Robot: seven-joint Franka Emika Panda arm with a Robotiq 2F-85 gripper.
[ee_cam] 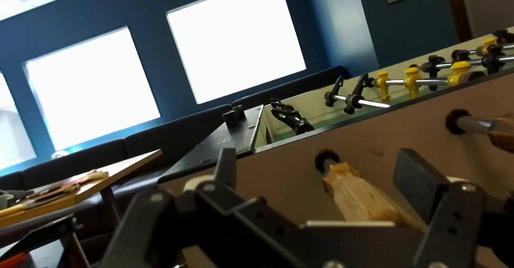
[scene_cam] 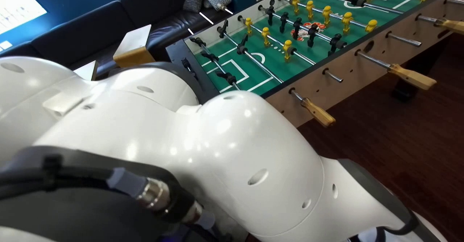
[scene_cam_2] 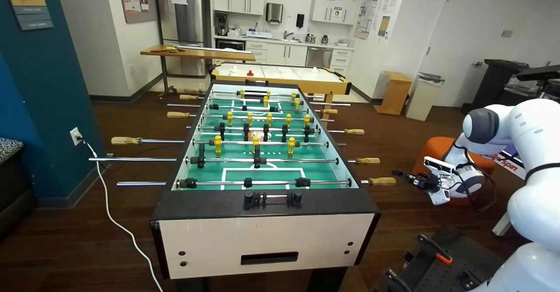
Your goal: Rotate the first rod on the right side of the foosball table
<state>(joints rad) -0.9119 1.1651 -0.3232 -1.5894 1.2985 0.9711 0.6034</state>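
Evidently, the turning is yet to be done; the approach, I judge, is all that has been achieved.

In the wrist view the jaws stand wide apart and grip nothing. Ahead of them, seen through the gap and nearer the jaw at the picture's right, is the tan handle point(ee_cam: 361, 195) of the first rod point(ee_cam: 328, 164). Its free end is lost behind the base of the jaws, so how far it reaches between them I cannot tell. Past the jaws' tips, that rod's black figures point(ee_cam: 295, 119) lean over instead of hanging straight down, though their lean alone does not prove a turn.

In an exterior view the foosball table point(scene_cam_2: 267, 235) is in front of the jaws, with the handle's outer end near their tips. I see no sure contact, and the spread of the jaws is too small to read there.

In an exterior view the white arm point(scene_cam: 232, 144) hides the spot where the first rod comes out, and the jaws cannot be made out. The second rod's handle point(scene_cam: 319, 114) shows, with nothing holding it.

What seems left: move the jaws forward until the handle sits between them, squeeze it, twist the wrist to spin the rod, and let go.
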